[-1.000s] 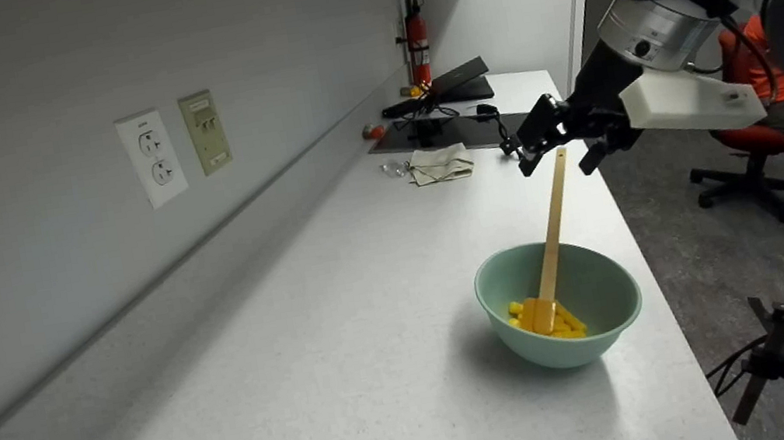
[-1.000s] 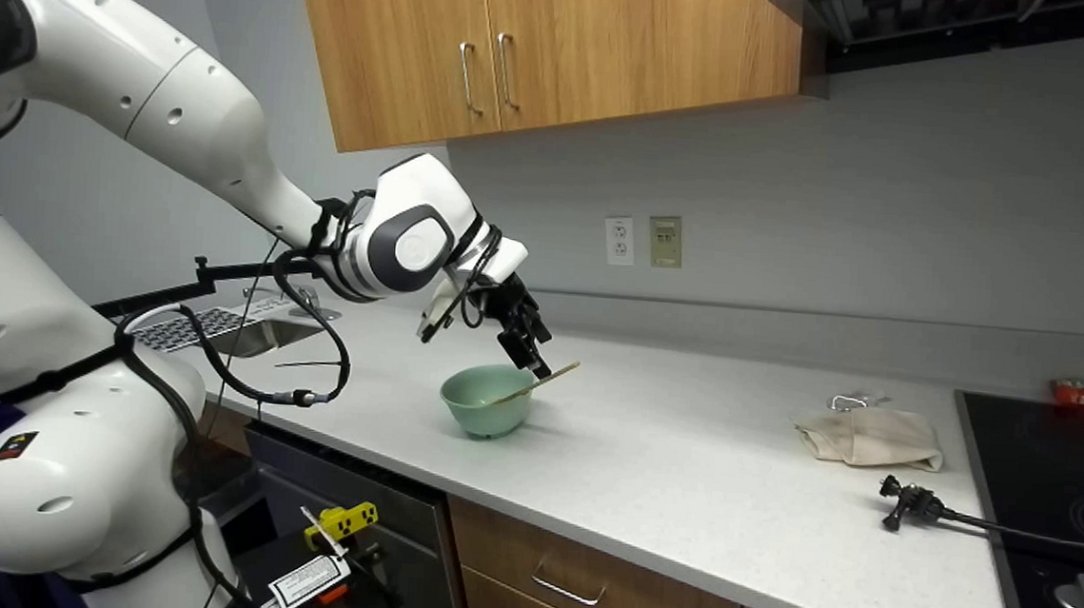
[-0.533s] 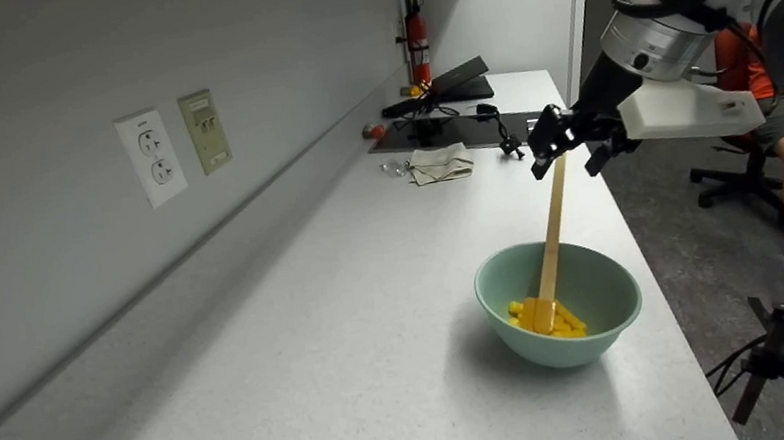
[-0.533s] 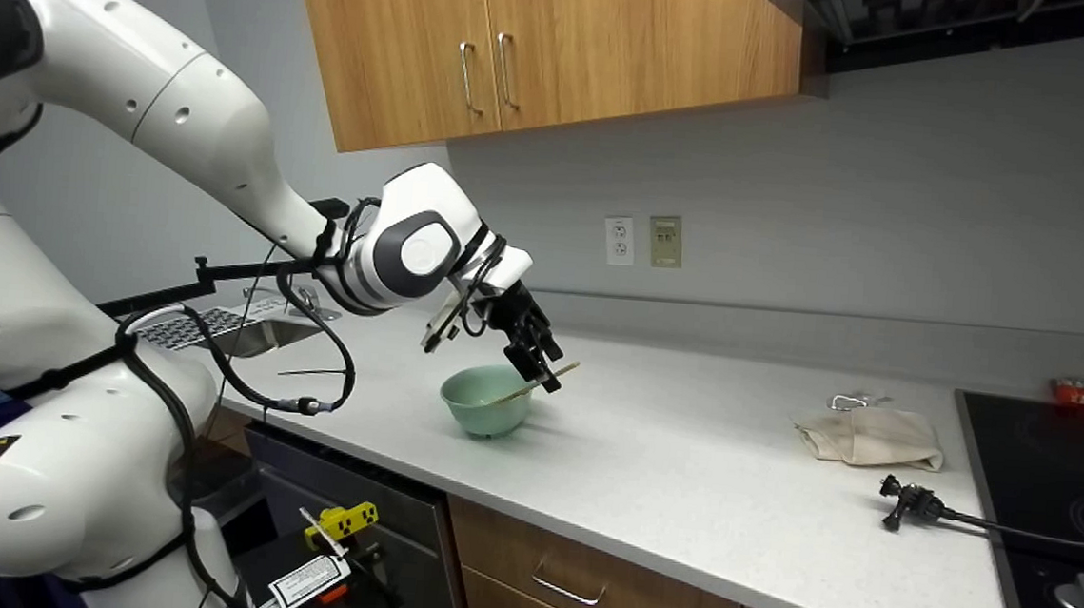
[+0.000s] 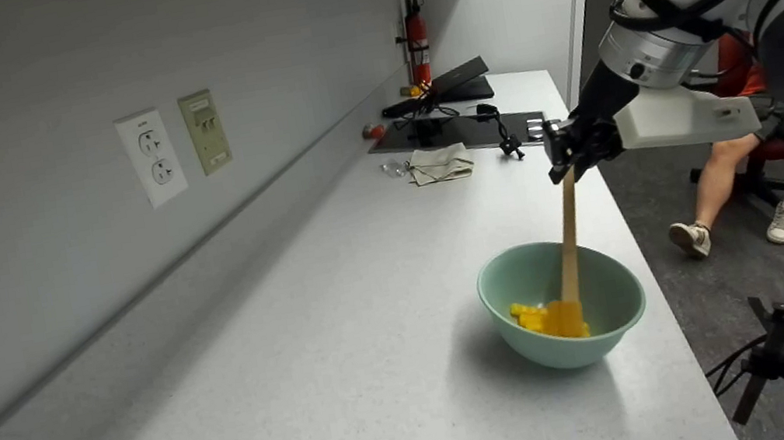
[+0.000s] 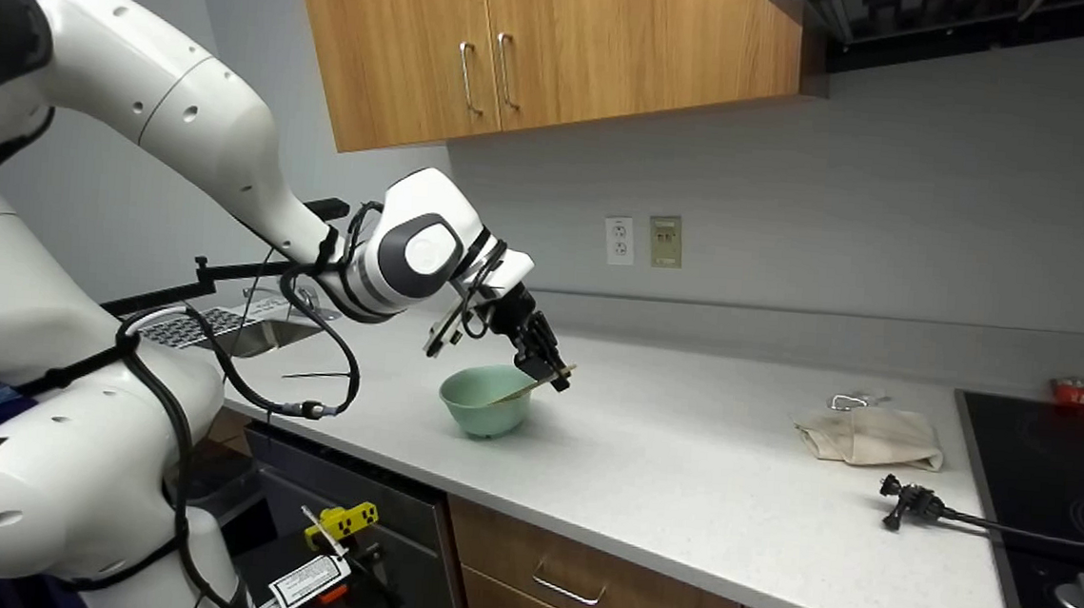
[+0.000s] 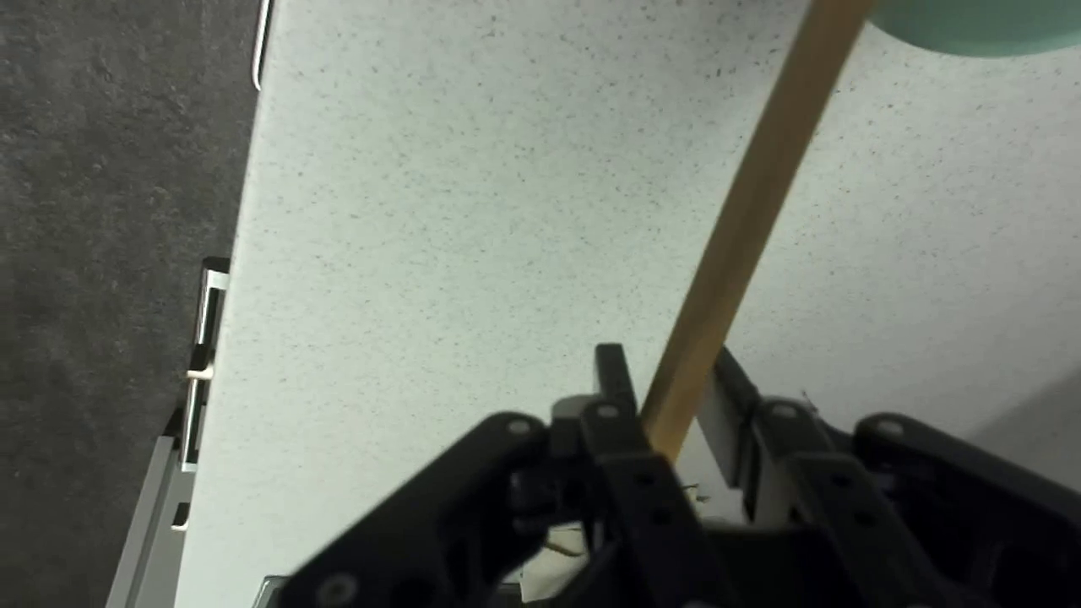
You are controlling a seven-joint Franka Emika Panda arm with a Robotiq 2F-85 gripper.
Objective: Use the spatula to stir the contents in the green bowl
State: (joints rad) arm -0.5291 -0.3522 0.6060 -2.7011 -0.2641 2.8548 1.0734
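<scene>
Our gripper (image 7: 676,365), barely parted, pinches the spatula (image 5: 571,254) (a bit aslant): the grasping step, we judge. Next we'd stir the yellow pieces (image 5: 531,319) around the bowl (image 5: 567,355).

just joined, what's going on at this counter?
The gripper straddles the upper end of the spatula; whether it has a firm hold can't be told. The spatula stands tilted in the bowl, head down among the yellow pieces. The bowl sits on the counter. The job is stirring those pieces; these stills don't show whether that has begun.
</scene>
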